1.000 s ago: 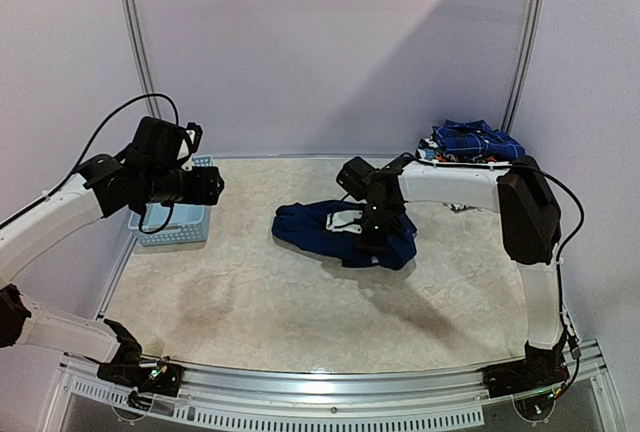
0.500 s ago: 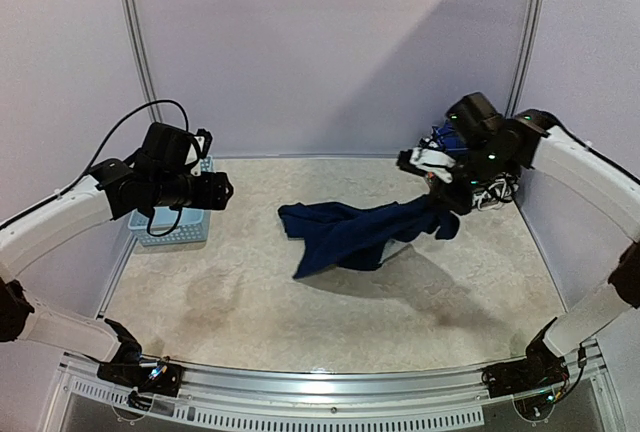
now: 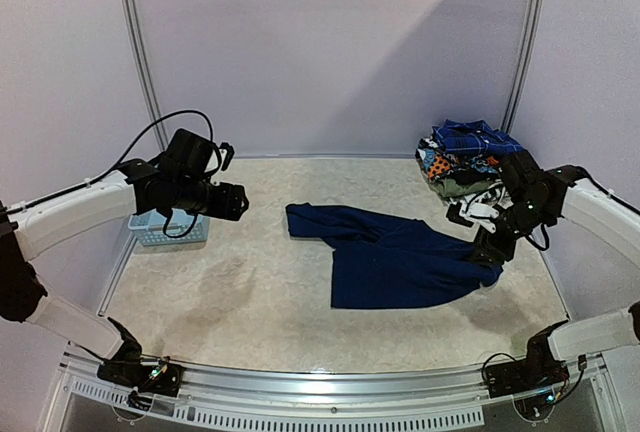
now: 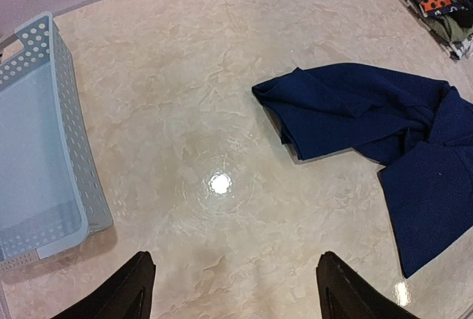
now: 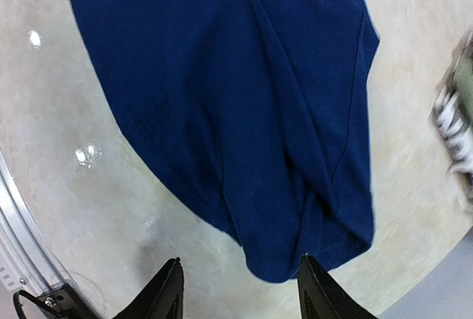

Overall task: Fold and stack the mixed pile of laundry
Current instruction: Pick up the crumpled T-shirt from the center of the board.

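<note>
The pale chest print of the navy T-shirt (image 3: 400, 257) does not show; only plain dark cloth faces up, and the left wrist view cuts off its right part. The laundry pile (image 3: 465, 157) sits in the far right corner, partly behind the right arm (image 3: 590, 207). Beneath the blue plaid shirt (image 3: 475, 139) on top, only scraps of orange, olive and white pattern can be made out.

The right end effector (image 5: 240, 293) hangs over the T-shirt's right end with its jaws apart. The hem seems to lie loose below them, though contact with a finger cannot be ruled out. The left end effector (image 4: 236, 293) stands wide open, holding nothing, above bare counter (image 3: 250, 302) near the basket (image 3: 165, 227).

The T-shirt lies mid-counter, spread flat toward the right and rumpled at its left end, well apart from the basket. Open surface runs along the near edge. The basket is pale blue perforated plastic; the counter is glossy and marbled.
</note>
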`<state>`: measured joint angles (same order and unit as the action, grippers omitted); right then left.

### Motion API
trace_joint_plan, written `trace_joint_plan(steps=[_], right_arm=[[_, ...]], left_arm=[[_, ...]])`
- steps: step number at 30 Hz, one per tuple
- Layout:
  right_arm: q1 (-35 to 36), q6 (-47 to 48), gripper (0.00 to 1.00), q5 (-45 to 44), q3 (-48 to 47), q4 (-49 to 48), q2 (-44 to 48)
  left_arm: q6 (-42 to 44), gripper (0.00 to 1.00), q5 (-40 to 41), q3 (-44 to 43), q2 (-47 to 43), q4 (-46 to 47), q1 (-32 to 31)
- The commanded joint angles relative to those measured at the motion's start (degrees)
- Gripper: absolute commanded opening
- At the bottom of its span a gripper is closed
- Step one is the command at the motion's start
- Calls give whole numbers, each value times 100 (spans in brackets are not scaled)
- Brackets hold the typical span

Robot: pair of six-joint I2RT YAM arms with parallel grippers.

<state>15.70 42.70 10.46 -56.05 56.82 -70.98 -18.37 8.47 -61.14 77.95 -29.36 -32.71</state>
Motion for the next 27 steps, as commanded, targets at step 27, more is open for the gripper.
trace_joint_plan(steps=[27], right_arm=[[4584, -1500, 41, -82, -2703, -1676, -4577]], left_arm=[[-115, 88, 987, 49, -872, -1218, 353]])
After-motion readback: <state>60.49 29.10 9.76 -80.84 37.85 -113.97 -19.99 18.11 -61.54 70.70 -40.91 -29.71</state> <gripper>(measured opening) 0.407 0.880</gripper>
